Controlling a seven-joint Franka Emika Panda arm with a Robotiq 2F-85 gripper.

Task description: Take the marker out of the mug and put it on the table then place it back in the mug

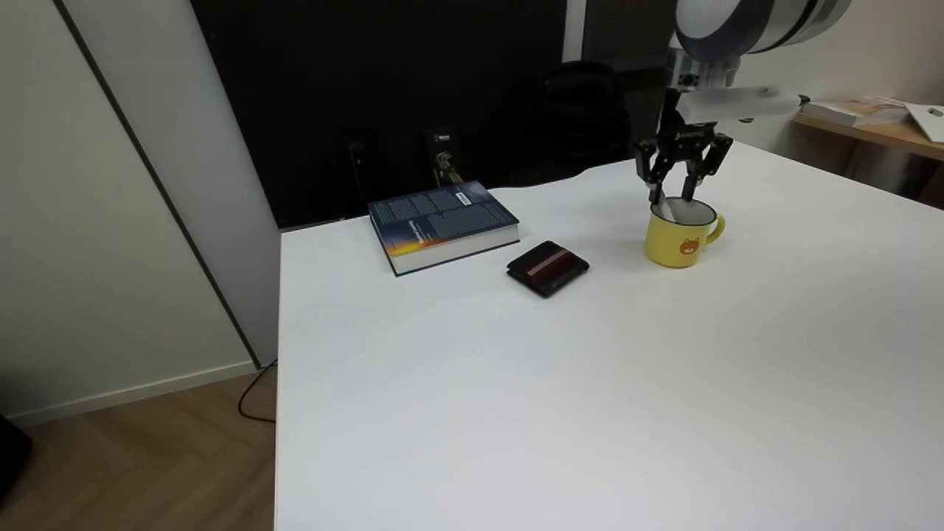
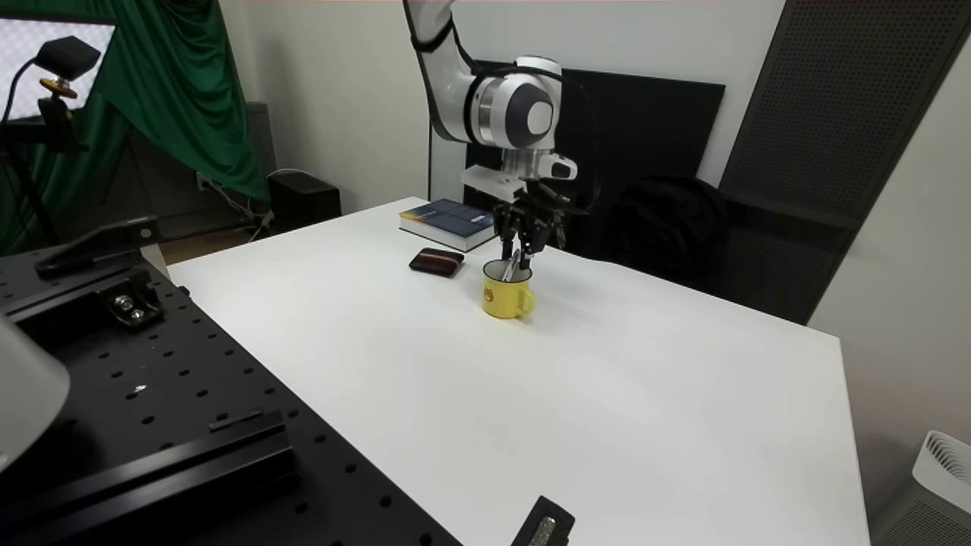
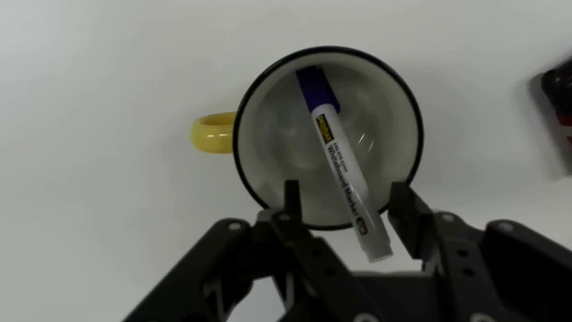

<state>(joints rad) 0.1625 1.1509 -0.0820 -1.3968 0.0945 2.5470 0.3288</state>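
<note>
The yellow mug (image 1: 666, 245) stands upright on the white table (image 1: 516, 405); it also shows in an exterior view (image 2: 502, 300) and from above in the wrist view (image 3: 213, 135). The marker (image 3: 342, 165) is a white pen with a dark blue cap. It leans in the mug, cap end down inside, white end out over the rim; it shows small in both exterior views (image 1: 666, 209) (image 2: 510, 267). My gripper (image 3: 345, 190) is open above the mug, one finger on each side of the marker's upper end. Gaps show between the marker and both fingers.
A dark wallet (image 1: 547, 268) lies beside the mug; its edge shows in the wrist view (image 3: 561, 100). A thick blue book (image 1: 444, 226) lies beyond it, near the table's back edge. A black bag (image 2: 667, 227) is behind the table. A black perforated base (image 2: 227, 356) borders the table.
</note>
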